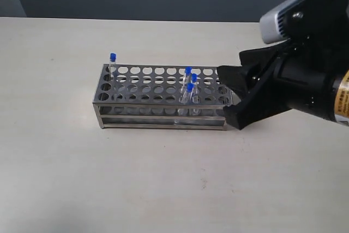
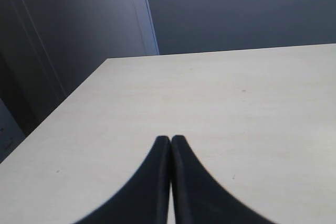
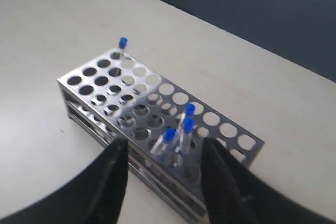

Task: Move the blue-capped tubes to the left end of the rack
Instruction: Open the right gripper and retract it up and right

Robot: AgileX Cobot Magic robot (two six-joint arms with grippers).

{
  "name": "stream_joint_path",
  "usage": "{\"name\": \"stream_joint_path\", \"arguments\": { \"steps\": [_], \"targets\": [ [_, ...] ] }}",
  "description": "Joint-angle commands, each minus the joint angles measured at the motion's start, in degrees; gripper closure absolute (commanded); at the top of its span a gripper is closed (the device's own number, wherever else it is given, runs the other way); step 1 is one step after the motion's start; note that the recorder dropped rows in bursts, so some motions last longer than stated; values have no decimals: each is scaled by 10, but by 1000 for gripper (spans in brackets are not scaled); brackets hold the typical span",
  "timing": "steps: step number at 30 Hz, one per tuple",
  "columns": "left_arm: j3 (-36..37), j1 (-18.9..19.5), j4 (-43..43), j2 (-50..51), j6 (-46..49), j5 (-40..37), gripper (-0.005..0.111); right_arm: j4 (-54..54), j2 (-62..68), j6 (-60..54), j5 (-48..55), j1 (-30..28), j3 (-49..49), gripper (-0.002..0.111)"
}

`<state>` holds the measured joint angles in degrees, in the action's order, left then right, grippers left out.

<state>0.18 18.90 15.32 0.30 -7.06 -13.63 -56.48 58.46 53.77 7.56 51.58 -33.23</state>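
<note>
Right fingers (image 3: 113, 182) spread, left fingers (image 2: 152, 182) together — blue-capped tubes (image 1: 189, 92) upright in rack (image 1: 152, 114), caps up.

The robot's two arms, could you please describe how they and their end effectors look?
The right end effector has broad, matte black, wedge-shaped fingers on a bulky black wrist. A silver-grey camera housing with screws sits on it, and a yellow label with small print shows at the frame edge. The left end effector shows only two smooth black tapering fingers with curved outer edges.
</note>
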Motion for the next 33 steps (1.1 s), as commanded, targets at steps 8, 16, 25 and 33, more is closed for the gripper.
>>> {"name": "stream_joint_path", "arguments": {
  "steps": [8,16,25,33],
  "targets": [
    [-2,-1,1,-3,-2,3,106,-265,91,243,5,-3,-3,62],
    [-2,-1,1,-3,-2,3,106,-435,91,504,163,-3,-1,62],
    [-2,-1,1,-3,-2,3,106,-435,141,546,176,-2,18,62],
    [-2,-1,1,-3,-2,3,106,-435,131,409,160,-3,-123,78]
  ]
}}
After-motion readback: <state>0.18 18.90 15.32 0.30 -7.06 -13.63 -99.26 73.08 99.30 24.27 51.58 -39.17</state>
